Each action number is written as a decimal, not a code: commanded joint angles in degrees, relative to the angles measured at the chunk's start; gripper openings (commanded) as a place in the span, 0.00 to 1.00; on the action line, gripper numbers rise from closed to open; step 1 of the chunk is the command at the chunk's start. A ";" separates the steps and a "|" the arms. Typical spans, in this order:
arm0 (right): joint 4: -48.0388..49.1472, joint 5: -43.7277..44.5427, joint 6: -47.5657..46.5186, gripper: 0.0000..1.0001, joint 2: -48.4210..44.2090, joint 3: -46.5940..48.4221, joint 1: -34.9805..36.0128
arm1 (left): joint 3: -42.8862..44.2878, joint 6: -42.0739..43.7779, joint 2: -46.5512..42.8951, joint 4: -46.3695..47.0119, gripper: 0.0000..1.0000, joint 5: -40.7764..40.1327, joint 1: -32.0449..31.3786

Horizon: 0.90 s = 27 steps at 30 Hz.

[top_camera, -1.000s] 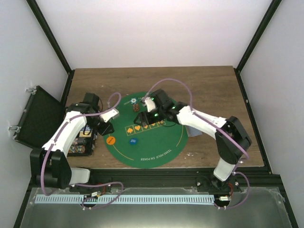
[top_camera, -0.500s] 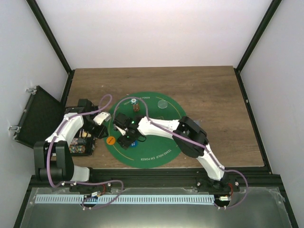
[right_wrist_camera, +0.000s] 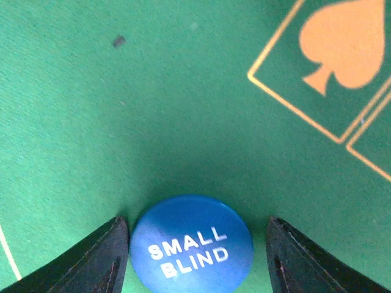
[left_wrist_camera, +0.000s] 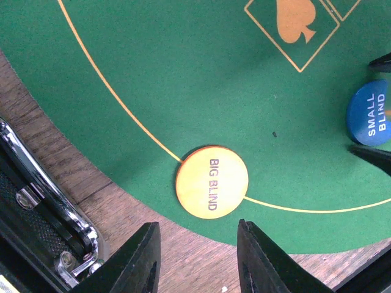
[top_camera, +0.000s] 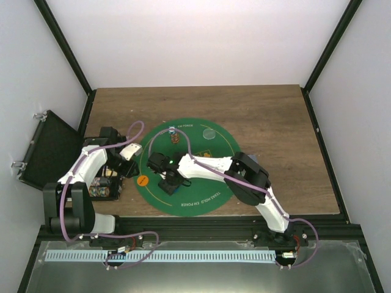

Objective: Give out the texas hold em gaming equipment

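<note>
The right gripper (right_wrist_camera: 197, 223) is straddling the blue SMALL BLIND disc (right_wrist_camera: 191, 244) with its fingers (right_wrist_camera: 98, 259) spread to either side. One finger is sitting against the disc's rim and the other is standing just clear, so nothing is being pinched yet. The disc is lying flat on the green mat (top_camera: 201, 149), in its near-left part, inside the gold ring (left_wrist_camera: 122, 101) and near the printed spade box (right_wrist_camera: 342, 46). The straddle is probably being set so that a squeeze catches the thin disc by its edge, since a flat disc offers no other hold

The orange BIG BLIND disc (left_wrist_camera: 212, 181) is lying flat on the gold ring at the mat's near-left edge, near the blue one but not touching it. Sitting on the ring, it reads as one player's spot being marked. The left gripper (left_wrist_camera: 198, 227) is hovering just off that edge of the mat, over the tabletop (top_camera: 269, 122), with its fingers apart and nothing between them. It is beside the black case (left_wrist_camera: 36, 232) at the tabletop's left edge. There it is likely keeping clear of the right arm while staying close to the case's supply

A pale disc (top_camera: 209, 133) is lying toward the mat's far edge
</note>
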 commanded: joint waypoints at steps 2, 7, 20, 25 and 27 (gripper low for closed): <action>-6.00 3.75 0.99 0.62 -0.80 -3.92 -0.04 | 0.76 0.81 -1.24 -0.43 0.38 0.75 0.27; -4.06 2.49 0.71 0.55 0.35 -3.96 -0.02 | 0.63 1.10 -1.66 -0.54 0.38 0.51 0.30; -5.58 6.29 5.59 0.32 -6.74 -12.85 -1.05 | 0.03 2.35 -2.69 -1.25 0.39 0.31 0.26; -4.06 5.10 10.47 0.31 -16.91 -26.46 -8.19 | -0.54 2.85 -2.48 -1.33 0.40 0.66 0.19; -2.86 4.42 11.04 0.31 -20.38 -31.34 -11.59 | -0.82 3.04 -2.42 -1.33 0.43 0.98 0.14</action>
